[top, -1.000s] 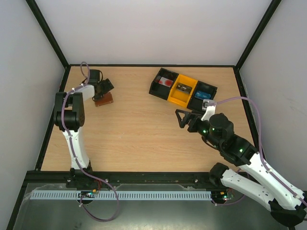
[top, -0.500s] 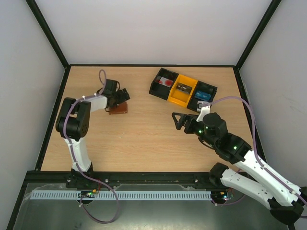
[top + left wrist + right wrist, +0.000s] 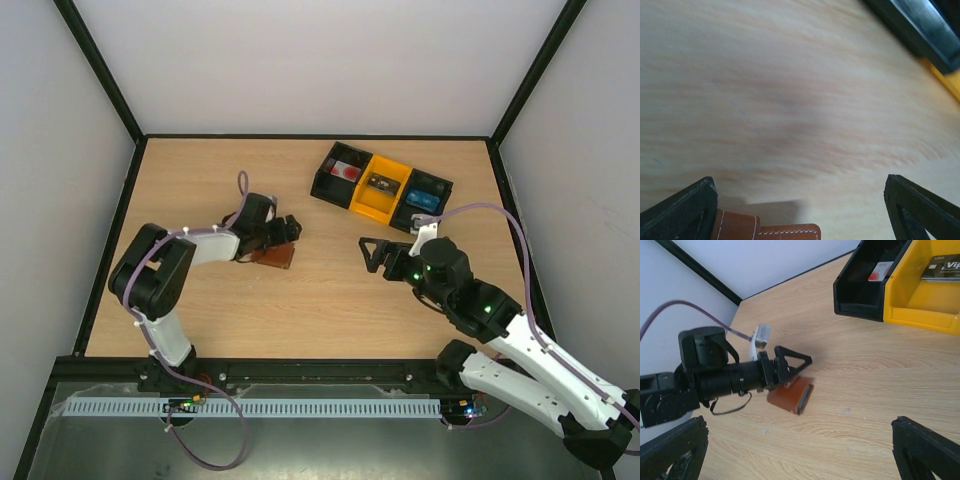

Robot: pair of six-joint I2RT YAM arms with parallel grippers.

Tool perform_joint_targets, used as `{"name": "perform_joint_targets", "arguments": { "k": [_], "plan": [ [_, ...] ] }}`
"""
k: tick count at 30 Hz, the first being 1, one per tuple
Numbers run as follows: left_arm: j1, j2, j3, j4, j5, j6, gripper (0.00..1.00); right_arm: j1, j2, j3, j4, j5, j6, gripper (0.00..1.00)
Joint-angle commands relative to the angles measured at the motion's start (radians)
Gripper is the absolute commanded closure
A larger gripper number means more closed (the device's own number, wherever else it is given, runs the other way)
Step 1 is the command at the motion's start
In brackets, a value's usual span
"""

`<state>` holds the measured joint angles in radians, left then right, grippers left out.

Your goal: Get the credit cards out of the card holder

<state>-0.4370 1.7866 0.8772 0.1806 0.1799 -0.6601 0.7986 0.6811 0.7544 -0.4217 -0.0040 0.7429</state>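
Left gripper (image 3: 801, 185) has swept from far-left of table (image 3: 200, 320) toward centre, card holder (image 3: 275, 257) coming with it. Holder now mid-table, left of tray (image 3: 331, 192), closed. Left jaws wide: holder touches one finger, clear of other, so likely pushed, not clamped. Right gripper (image 3: 376, 254) spread wide, empty, facing holder. Credit cards unseen, none out. You now have holder within both arms' reach.

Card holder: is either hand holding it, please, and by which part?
Neither: the card holder lies unclamped between the open left hand's fingers; right hand empty.
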Motion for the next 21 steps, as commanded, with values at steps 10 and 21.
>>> {"name": "perform_joint_targets", "arguments": {
  "k": [10, 21],
  "plan": [
    [-0.224, -0.07, -0.118, 0.019, 0.152, -0.091, 0.08, -0.005, -0.044, -0.037, -0.037, 0.032, 0.065, 0.02],
    [-0.224, -0.321, -0.174, -0.081, 0.047, -0.15, 0.1, -0.004, 0.011, -0.061, 0.014, -0.071, 0.06, 0.02]
  ]
}}
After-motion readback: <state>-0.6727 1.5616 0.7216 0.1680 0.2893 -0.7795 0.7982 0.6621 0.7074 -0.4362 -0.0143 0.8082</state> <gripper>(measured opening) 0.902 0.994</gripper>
